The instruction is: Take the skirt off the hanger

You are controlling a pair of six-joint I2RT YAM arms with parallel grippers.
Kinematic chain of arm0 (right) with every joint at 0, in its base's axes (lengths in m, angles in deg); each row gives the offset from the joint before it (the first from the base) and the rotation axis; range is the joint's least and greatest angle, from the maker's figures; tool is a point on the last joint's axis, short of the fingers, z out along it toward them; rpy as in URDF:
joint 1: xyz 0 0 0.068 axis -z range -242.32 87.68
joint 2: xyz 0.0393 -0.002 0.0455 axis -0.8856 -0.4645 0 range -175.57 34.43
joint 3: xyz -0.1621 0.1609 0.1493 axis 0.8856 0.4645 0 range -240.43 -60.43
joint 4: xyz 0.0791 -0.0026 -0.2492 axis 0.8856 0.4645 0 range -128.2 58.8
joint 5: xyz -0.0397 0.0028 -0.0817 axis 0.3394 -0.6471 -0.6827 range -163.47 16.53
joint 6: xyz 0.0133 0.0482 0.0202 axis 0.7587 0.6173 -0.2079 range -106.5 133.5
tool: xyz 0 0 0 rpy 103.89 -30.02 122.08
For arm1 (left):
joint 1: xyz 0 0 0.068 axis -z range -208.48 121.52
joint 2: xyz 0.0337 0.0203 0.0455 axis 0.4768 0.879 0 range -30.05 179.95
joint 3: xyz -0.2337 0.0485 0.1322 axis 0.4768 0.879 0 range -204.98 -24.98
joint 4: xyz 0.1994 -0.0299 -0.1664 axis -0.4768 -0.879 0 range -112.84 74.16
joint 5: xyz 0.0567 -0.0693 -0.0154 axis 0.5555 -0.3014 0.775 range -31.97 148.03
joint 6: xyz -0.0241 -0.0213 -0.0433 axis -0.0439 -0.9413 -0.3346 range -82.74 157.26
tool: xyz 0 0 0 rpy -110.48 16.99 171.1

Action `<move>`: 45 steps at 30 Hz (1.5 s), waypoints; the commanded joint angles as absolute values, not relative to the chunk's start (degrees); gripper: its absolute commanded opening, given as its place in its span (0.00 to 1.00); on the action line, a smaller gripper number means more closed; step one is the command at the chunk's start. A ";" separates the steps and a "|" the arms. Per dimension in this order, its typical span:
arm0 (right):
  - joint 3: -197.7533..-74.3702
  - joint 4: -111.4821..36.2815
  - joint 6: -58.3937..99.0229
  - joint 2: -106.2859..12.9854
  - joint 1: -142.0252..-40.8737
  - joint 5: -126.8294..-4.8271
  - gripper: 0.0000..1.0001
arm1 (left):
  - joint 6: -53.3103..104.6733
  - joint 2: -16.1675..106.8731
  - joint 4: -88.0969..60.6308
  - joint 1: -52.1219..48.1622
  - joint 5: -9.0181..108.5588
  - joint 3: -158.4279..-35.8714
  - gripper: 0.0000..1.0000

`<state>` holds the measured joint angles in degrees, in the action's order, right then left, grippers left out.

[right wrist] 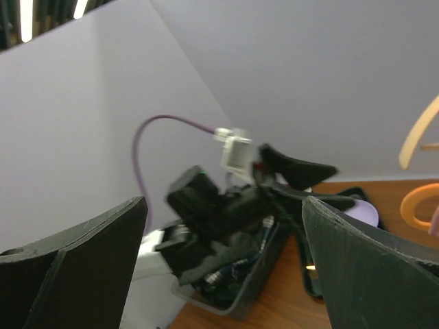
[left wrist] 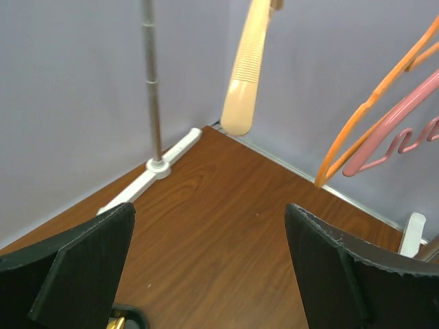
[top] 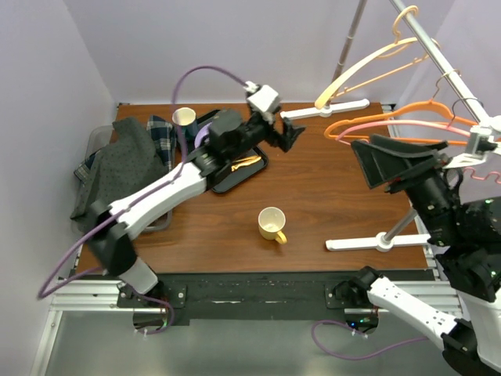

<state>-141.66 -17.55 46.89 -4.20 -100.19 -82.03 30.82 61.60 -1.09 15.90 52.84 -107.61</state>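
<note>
No garment hangs on the cream hanger (top: 368,66), the orange hanger (top: 391,117) or the pink hanger (top: 415,125) on the rail at the right. A dark grey garment (top: 117,164) and a plaid one (top: 163,133) lie heaped over a bin at the left; I cannot tell which is the skirt. My left gripper (top: 291,135) hovers open above the far middle of the table, nothing between its fingers (left wrist: 82,260). Ahead of it hang the cream hanger's tip (left wrist: 245,82) and the orange hanger (left wrist: 370,110). My right gripper (top: 362,163) stands open and empty below the hangers.
A black tray (top: 227,188) lies under the left arm, with a dark blue mug behind it. A yellow mug (top: 272,224) stands mid-table. The rack's white feet (top: 325,110) (top: 376,243) and pole (left wrist: 152,89) rise at the right. A grey bin (top: 98,141) holds the heaped clothes.
</note>
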 commanded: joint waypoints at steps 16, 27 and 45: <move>-139.62 -0.14 40.13 -16.81 -100.20 -79.01 0.99 | 18.63 10.49 -30.67 15.82 83.69 -77.28 0.99; -134.43 -3.39 40.04 -16.19 -100.29 -76.11 0.99 | 4.66 -0.17 -42.29 15.82 106.24 -72.54 0.89; -134.78 -7.26 42.95 -9.25 -100.20 -70.22 0.99 | -42.54 44.82 -87.47 -30.19 115.00 -99.34 0.88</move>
<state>-134.23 -3.74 42.21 -10.28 -100.19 -73.85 -28.54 44.38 -75.84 -20.60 113.41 -96.00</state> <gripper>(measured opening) 0.986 0.833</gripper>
